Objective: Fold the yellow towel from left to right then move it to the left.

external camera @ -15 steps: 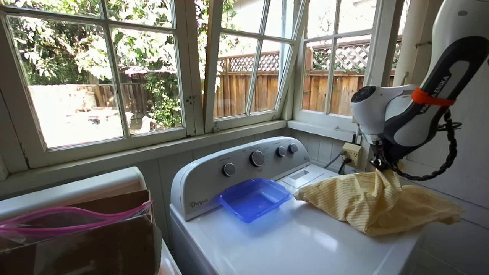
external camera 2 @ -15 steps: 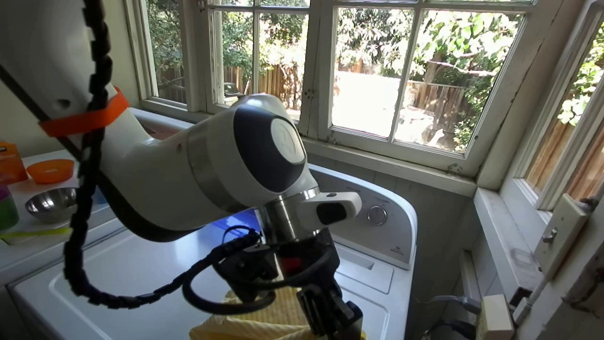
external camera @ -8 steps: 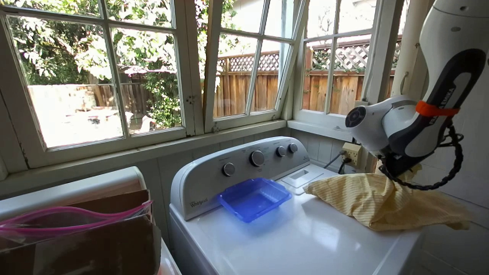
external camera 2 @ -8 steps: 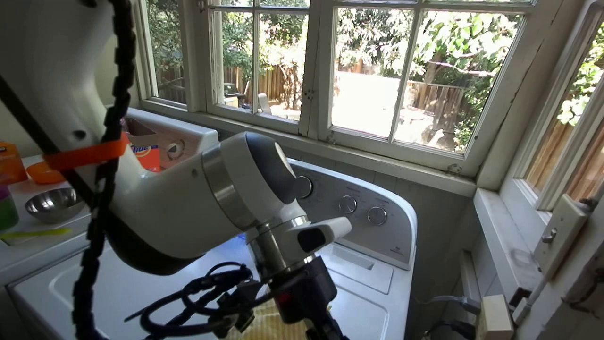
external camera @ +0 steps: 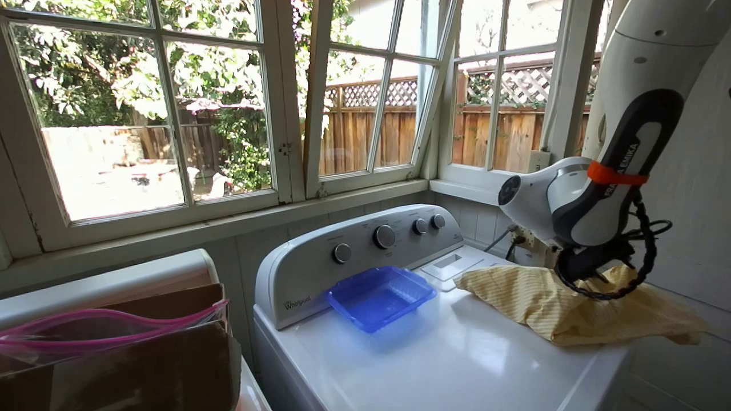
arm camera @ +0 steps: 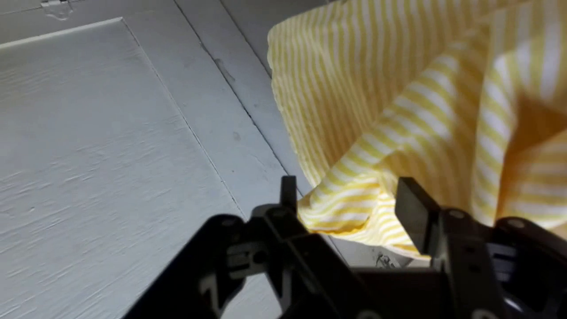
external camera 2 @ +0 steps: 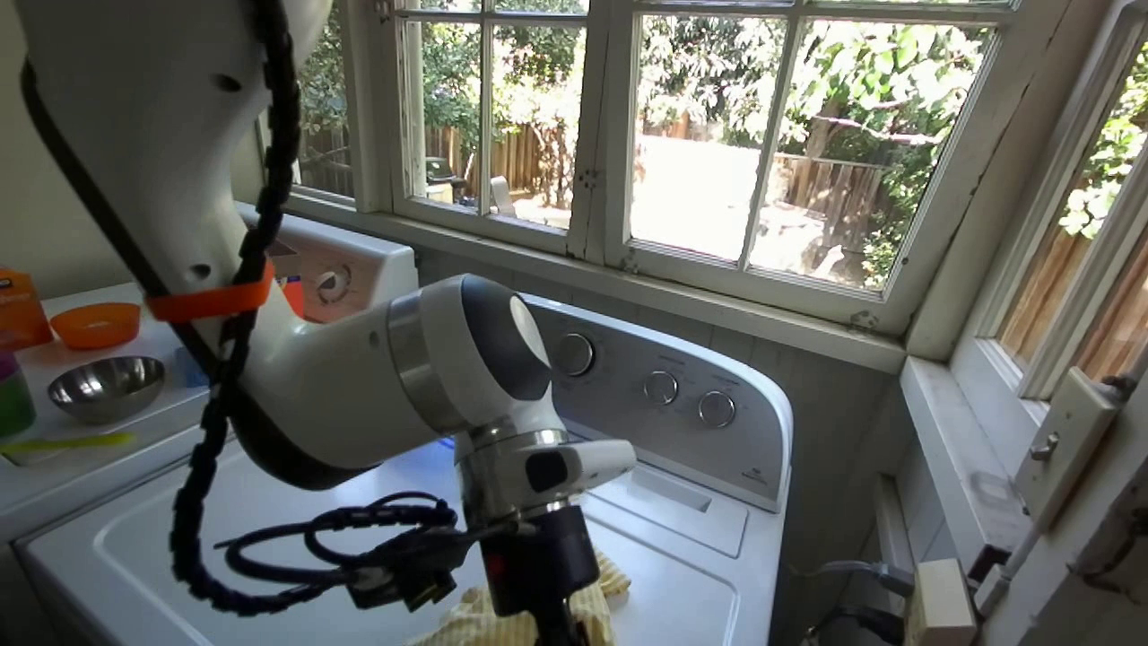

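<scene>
The yellow towel (external camera: 514, 297), striped and rumpled, lies in a loose heap across the washer top's right end in an exterior view, one end reaching past the edge. My gripper (arm camera: 347, 192) stands open in the wrist view, its two fingers (arm camera: 414, 212) well apart. A crumpled towel fold (arm camera: 354, 208) shows in the gap between them; whether it touches either pad I cannot tell. More of the yellow towel (external camera 2: 484, 621) shows under the gripper in an exterior view, where the arm covers part of it and the fingertips are cut off or hidden.
A blue tray (external camera: 380, 299) sits on the washer top (external camera: 434, 365) by the control panel (external camera: 365, 240). Nearby are a cardboard box (external camera: 114, 371), a wall outlet (external camera: 522, 237), a metal bowl (external camera 2: 106, 390) and an orange bowl (external camera 2: 95, 325). A cable loop (external camera 2: 359, 520) hangs off the arm.
The arm has come down toward the towel, after swinging aside and partly back. The towel's raised peak, earlier drawn up to the gripper, has sunk, and the heap has shifted slightly toward the washer's edge.
</scene>
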Available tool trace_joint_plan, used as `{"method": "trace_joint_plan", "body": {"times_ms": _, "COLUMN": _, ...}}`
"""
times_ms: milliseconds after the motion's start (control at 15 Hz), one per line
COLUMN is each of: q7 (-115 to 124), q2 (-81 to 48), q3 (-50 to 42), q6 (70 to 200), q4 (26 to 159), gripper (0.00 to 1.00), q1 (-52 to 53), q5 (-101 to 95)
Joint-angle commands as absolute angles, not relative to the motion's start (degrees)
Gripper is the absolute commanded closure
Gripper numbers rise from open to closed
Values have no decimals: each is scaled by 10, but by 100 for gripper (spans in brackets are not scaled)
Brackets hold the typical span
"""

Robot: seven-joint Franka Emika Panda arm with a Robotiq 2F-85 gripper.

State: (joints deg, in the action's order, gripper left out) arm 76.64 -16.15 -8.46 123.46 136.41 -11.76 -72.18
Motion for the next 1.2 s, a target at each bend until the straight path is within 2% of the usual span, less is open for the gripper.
{"method": "trace_joint_plan", "body": {"times_ms": 0, "q7": 750, "q2": -90, "q3": -75, "q6": 1256, "q4": 1377, "gripper": 7, "q1": -110, "q5": -650}}
{"method": "trace_joint_plan", "body": {"times_ms": 67, "q7": 730, "q2": -74, "q3": -70, "q6": 1262, "q4": 1380, "gripper": 1, "q1": -108, "q5": -623}}
{"method": "trace_joint_plan", "body": {"times_ms": 133, "q7": 708, "q2": -61, "q3": -64, "q6": 1272, "q4": 1383, "gripper": 0, "q1": -104, "q5": -590}}
{"method": "trace_joint_plan", "body": {"times_ms": 467, "q7": 705, "q2": -58, "q3": -35, "q6": 1294, "q4": 1403, "gripper": 0, "q1": -57, "q5": -539}}
{"method": "trace_joint_plan", "body": {"times_ms": 1133, "q7": 857, "q2": -88, "q3": -14, "q6": 1424, "q4": 1456, "gripper": 0, "q1": -3, "q5": -771}}
